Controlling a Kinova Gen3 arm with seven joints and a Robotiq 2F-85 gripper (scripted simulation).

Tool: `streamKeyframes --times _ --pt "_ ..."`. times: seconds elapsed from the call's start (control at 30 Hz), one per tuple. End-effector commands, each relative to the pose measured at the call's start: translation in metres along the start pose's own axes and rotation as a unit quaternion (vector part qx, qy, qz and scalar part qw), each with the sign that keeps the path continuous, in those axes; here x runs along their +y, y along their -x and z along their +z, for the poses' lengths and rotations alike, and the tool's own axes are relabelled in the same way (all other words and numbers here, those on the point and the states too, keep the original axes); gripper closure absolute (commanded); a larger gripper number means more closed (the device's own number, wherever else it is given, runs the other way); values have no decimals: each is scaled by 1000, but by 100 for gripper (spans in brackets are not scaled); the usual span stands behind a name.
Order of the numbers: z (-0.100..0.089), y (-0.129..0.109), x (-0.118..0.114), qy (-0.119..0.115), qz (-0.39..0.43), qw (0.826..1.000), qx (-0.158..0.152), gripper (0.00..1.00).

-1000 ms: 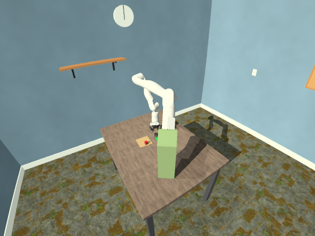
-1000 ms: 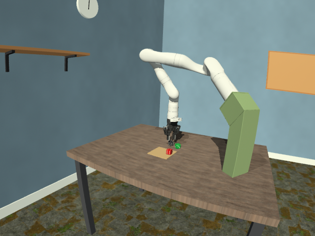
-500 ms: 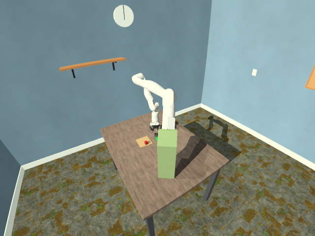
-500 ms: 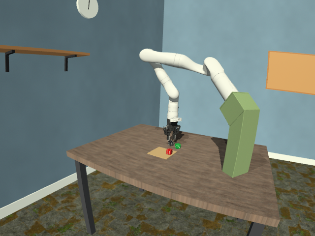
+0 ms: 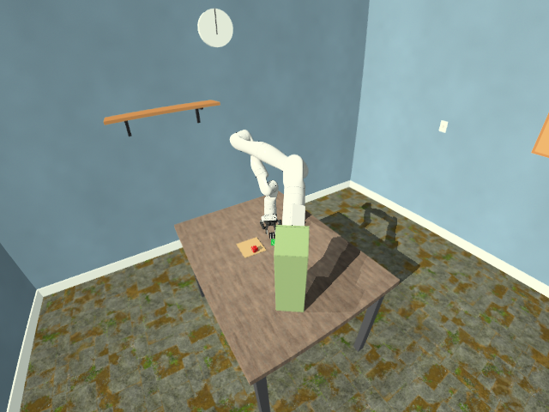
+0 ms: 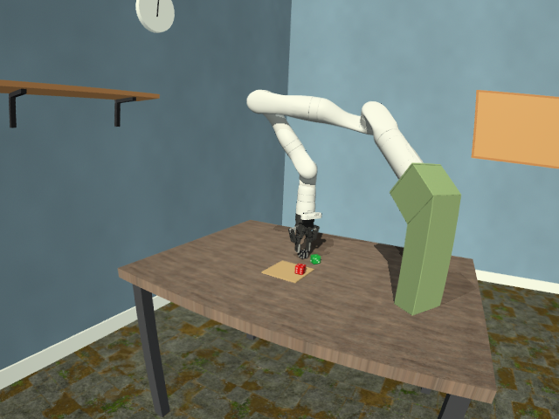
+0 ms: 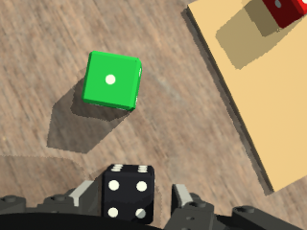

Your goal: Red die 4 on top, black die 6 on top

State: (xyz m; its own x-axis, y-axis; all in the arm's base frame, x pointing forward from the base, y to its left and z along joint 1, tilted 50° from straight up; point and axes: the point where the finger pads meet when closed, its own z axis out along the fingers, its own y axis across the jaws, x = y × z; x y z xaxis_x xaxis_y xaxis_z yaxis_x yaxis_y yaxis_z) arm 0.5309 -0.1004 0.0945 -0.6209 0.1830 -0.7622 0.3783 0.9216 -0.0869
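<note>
Black die [image 7: 128, 201] off mat [image 5: 244, 247] [image 6: 279, 271] [image 7: 254, 91], toward far edge of bench [image 5: 221, 287] [image 6: 217, 288] [image 7: 163, 139]. Gripper [image 5: 271, 234] [image 6: 302, 253] [image 7: 134, 199] half-open, nothing gripped. Die probably light, stiff; pinch opposite side faces, centred.

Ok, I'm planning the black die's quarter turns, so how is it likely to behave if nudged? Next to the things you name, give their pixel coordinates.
The black die [image 7: 128, 194] looks rigid, so it probably won't squash. Its flat faces suggest sliding more than free rolling under a low push. Its slightly rounded edges might let it tip onto a neighbouring face if pushed high.
</note>
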Motion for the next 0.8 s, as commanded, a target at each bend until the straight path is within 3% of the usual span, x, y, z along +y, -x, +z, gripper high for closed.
streamKeyframes --times 0.0,0.33,0.77 --pt "3 -1 -4 -4 0 1000 1 54" --pt "22 -1 -4 -4 0 1000 1 54" --pt "24 -1 -4 -4 0 1000 1 54"
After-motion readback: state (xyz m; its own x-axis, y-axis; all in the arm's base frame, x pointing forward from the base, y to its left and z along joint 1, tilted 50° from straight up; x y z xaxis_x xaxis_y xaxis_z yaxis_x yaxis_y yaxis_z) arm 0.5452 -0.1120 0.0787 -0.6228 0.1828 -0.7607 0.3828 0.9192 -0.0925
